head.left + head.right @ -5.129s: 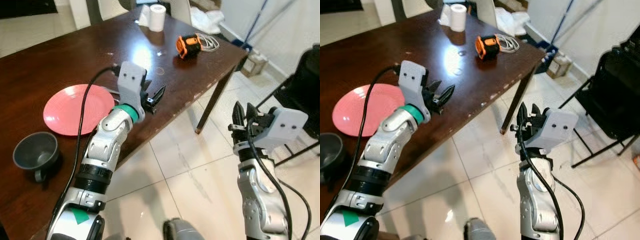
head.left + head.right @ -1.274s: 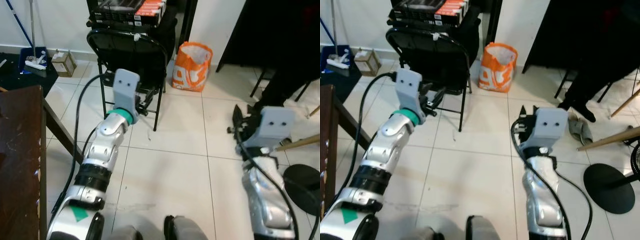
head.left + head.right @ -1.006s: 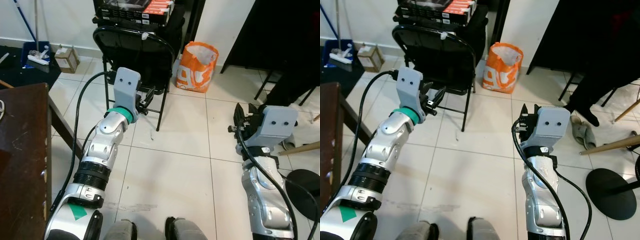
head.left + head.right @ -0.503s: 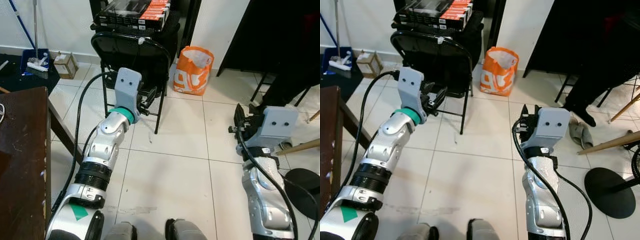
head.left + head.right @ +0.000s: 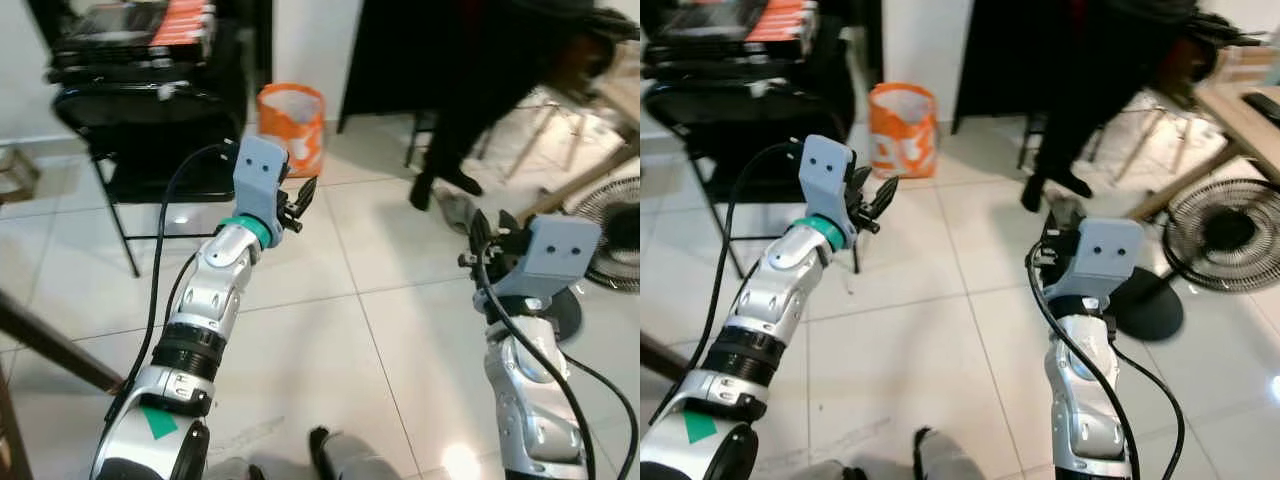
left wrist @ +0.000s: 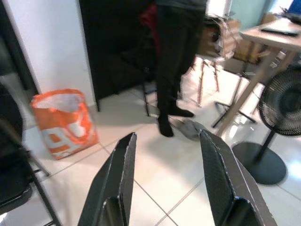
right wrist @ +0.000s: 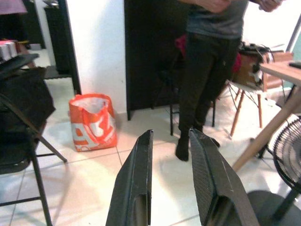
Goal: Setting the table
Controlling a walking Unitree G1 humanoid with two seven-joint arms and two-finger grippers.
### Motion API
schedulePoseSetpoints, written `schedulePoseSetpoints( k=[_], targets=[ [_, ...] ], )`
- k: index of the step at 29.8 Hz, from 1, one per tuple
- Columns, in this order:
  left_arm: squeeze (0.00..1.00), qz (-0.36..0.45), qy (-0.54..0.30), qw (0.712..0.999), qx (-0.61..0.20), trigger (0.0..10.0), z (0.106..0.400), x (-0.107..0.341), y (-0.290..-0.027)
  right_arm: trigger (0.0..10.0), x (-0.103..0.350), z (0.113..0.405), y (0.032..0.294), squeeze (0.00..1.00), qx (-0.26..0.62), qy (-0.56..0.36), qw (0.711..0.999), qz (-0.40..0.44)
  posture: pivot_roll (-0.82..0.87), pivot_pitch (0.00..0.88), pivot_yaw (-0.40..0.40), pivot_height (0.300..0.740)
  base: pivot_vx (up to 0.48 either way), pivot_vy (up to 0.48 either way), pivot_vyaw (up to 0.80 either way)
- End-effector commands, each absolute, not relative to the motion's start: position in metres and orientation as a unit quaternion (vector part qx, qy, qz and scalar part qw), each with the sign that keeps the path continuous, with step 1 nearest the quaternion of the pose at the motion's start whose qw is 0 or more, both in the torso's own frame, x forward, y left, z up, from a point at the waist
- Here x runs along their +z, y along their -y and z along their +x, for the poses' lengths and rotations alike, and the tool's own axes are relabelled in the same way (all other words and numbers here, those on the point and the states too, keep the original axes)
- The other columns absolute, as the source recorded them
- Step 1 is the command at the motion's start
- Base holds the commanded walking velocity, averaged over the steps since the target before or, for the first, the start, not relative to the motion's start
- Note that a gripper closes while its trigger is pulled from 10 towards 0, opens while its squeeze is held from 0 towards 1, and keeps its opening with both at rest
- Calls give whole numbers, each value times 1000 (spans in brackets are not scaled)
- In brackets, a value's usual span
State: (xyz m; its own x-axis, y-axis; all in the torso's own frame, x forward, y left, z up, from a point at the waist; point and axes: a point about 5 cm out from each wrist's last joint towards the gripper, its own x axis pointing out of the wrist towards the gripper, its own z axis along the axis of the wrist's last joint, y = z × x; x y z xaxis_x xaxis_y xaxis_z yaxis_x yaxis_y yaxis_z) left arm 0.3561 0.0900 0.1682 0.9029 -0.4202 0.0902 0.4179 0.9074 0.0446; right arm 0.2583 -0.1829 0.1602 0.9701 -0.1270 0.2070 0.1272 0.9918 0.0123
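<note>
You carry nothing: left gripper [image 6: 167,179] spread apart, right gripper [image 7: 171,183] narrowly parted. Walking on risks clipping the person in dark trousers [image 7: 207,70] or the black standing fan [image 5: 1225,235].

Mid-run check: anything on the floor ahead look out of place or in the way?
A person in dark trousers stands on the tiles ahead, near a floor fan. An orange bag sits against the wall beside a black folding chair. Both grippers, left and right, carry nothing.

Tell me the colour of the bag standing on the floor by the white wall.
The bag is orange with white markings; the right wrist view shows it best.
</note>
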Motion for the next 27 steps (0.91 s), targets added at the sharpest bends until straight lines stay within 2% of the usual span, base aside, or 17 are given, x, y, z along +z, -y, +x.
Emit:
schedulePoseSetpoints(
  k=[1,27],
  targets=[
    [0,15,38,975,-216,10000,356,163,-89,10000,159,257,185,0,-69,100,993,0,-21,0,28,740,0,0,-800],
    [0,13,34,976,-216,10000,355,161,-88,10000,158,257,185,0,-66,96,993,-3,-22,0,24,740,0,0,-800]
  ],
)
